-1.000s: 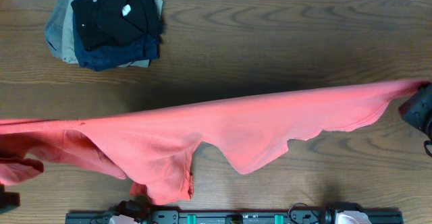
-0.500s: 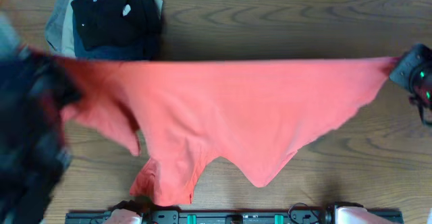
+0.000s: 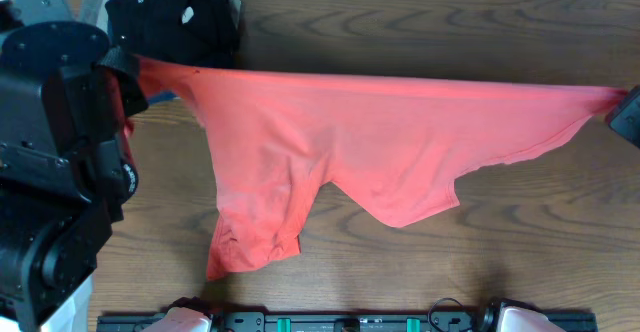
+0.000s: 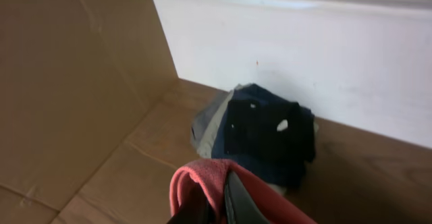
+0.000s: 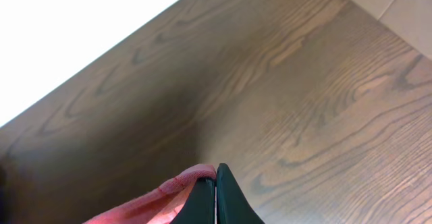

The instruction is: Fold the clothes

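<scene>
Dark wooden table (image 3: 420, 32) fills the overhead view. Over it the coral T-shirt (image 3: 350, 142) is stretched from left to right between the left gripper (image 3: 128, 74) and the right gripper (image 3: 622, 110). Its loose part sags toward the near side and bunches there. At the far left lie folded garments (image 3: 175, 22).

From the left wrist, the jaws are clamped on a roll of the red cloth.

From the right wrist, the jaws are pressed together on a thin corner.

I judge the cotton to be light, soft and limp, and not slippery. It is best taken at edges or corners, because it keeps no shape.
</scene>
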Tool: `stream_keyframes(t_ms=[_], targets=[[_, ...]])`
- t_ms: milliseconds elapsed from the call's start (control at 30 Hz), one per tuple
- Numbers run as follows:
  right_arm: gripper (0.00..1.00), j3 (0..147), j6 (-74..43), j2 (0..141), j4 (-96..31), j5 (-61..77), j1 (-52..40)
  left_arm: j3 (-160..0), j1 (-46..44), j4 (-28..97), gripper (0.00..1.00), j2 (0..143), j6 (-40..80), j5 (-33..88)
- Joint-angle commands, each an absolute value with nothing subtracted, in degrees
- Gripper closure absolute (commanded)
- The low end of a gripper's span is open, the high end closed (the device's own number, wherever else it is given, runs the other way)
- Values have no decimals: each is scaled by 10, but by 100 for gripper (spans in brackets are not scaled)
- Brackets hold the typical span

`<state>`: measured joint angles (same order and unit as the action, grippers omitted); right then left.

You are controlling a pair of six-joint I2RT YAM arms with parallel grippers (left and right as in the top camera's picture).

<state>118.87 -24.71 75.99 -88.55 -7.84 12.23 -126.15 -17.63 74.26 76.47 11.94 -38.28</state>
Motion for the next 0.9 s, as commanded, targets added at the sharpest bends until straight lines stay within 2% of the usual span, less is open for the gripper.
stream_keyframes(t_ms=[0, 167, 367, 567, 867], targets=[[99, 1192, -222, 764, -893, -85, 133, -1275, -165, 758, 94, 760, 116, -379], [99, 1192, -222, 783, -906, -83, 133, -1274, -165, 814, 94, 780, 134, -304], [99, 1192, -220, 804, -924, -84, 133, -1274, -165, 902, 94, 825, 186, -277], [99, 1192, -220, 811, -928, -83, 133, -1274, -165, 942, 94, 882, 187, -163], [99, 1192, -209, 819, -934, -86, 133, -1273, -165, 945, 94, 945, 188, -177]])
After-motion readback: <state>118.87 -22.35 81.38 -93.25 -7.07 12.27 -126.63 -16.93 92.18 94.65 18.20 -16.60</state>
